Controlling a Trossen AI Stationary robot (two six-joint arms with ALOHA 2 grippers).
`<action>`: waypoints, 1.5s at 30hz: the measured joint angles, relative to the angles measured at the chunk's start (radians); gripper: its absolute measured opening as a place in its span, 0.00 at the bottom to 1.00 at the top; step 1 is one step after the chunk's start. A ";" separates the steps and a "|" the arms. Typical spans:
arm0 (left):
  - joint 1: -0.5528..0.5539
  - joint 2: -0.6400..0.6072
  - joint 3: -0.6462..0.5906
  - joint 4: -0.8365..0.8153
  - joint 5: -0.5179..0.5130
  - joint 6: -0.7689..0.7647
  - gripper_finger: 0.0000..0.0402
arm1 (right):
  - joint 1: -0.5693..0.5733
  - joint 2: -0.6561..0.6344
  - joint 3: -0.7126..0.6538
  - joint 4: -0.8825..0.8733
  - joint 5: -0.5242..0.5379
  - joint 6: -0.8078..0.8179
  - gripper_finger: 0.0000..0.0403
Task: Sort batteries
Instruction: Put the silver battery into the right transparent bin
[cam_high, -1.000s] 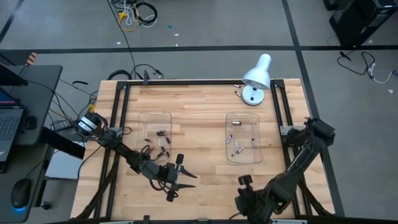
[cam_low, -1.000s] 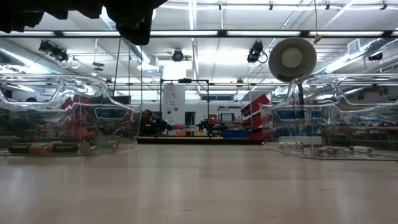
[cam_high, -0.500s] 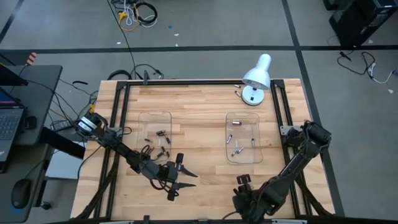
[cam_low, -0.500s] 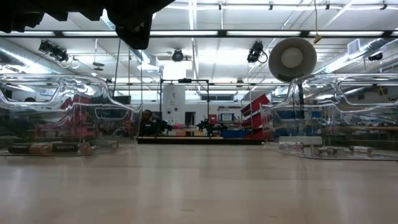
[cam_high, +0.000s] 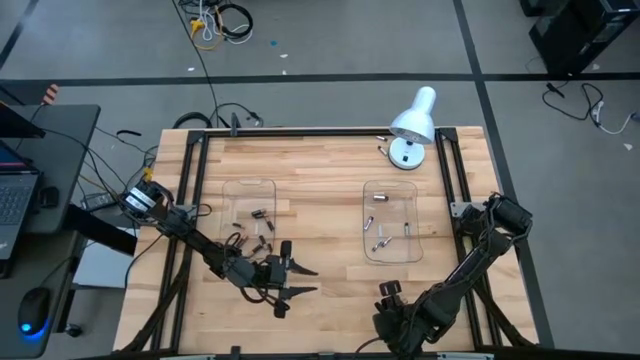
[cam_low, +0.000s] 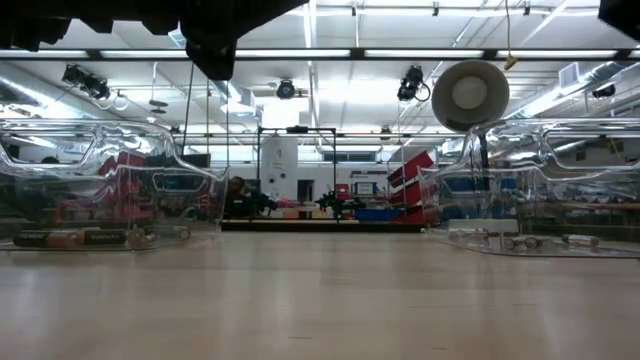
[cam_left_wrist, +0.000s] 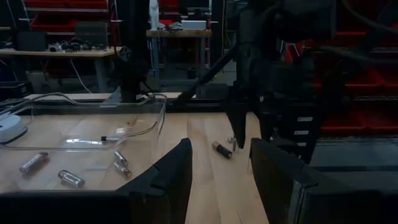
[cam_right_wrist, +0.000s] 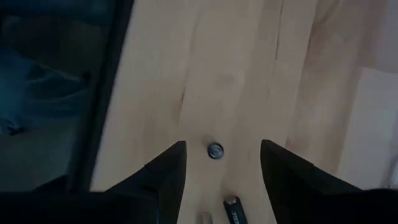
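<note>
Dark batteries (cam_high: 252, 222) lie in the clear left tray (cam_high: 250, 185), and silver batteries (cam_high: 385, 232) lie in the clear right tray (cam_high: 392, 190). My left gripper (cam_high: 308, 281) is open and empty, well above the table near its front edge, pointing toward the right. In its wrist view a brownish battery (cam_left_wrist: 222, 150) lies loose on the wood ahead of its fingers (cam_left_wrist: 217, 180). My right gripper (cam_right_wrist: 221, 171) is open, pointing down over the front of the table. A small round thing (cam_right_wrist: 215, 150) and a dark battery (cam_right_wrist: 231, 206) lie below it.
A white desk lamp (cam_high: 412, 125) stands at the far right corner. A black frame (cam_high: 195, 190) runs along the table's edges. In the left wrist view my right arm (cam_left_wrist: 261, 74) stands just behind the loose battery. Bare wood lies between the two trays (cam_high: 320, 210).
My left gripper has swung about: its fingers, which slanted toward the near edge, now point toward the table's right edge, and it sits a little farther from the near edge. My right arm has lowered toward the table.
</note>
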 joint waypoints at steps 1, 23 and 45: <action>0.000 0.000 0.000 -0.001 0.000 0.000 0.40 | 0.000 0.000 -0.009 0.004 0.000 0.002 0.48; 0.000 0.000 0.000 -0.001 0.000 0.001 0.40 | -0.020 0.000 -0.095 0.127 -0.023 0.006 0.44; 0.000 0.000 0.000 -0.014 0.000 0.001 0.40 | -0.025 0.060 -0.094 0.131 -0.109 0.008 0.41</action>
